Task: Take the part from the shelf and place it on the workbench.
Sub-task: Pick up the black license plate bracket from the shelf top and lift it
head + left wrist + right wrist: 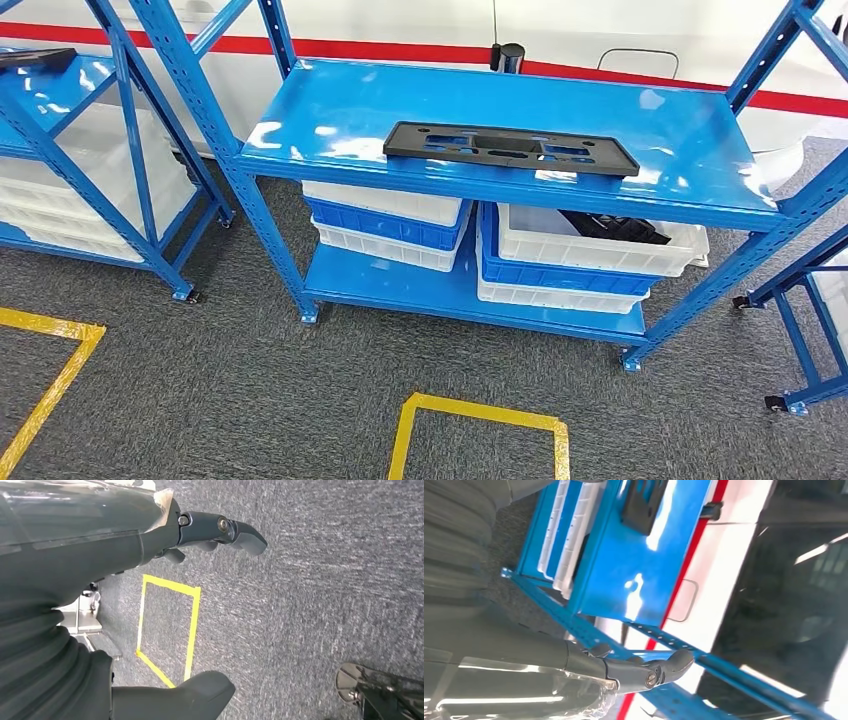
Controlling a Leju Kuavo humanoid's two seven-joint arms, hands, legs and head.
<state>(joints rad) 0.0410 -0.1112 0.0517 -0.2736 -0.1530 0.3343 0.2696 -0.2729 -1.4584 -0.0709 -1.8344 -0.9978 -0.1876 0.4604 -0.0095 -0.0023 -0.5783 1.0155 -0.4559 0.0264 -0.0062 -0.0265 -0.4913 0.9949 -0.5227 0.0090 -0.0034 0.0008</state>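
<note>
Grey speckled carpet (300,400) covers the floor, marked with yellow tape squares (480,425), and a white vehicle with a red stripe (400,50) stands behind. A blue metal shelf (700,150) with perforated uprights stands ahead on small feet, its glossy top catching glare; another blue rack (90,120) stands to its left and a third frame on castors at the right edge. Open carpet lies between the robot and the shelf front. On the lower level sit stacked white and blue plastic crates (390,225), ribbed along their rims; the right stack (590,250) holds dark pieces. The part (510,150), a flat black rectangular plate with cut-outs, lies on the shelf top near the front edge, slightly right of its middle.

The left hand (210,535) hangs over the carpet, fingers loosely spread, holding nothing. The right hand (644,670) is likewise empty, fingers extended, well apart from the shelf.
</note>
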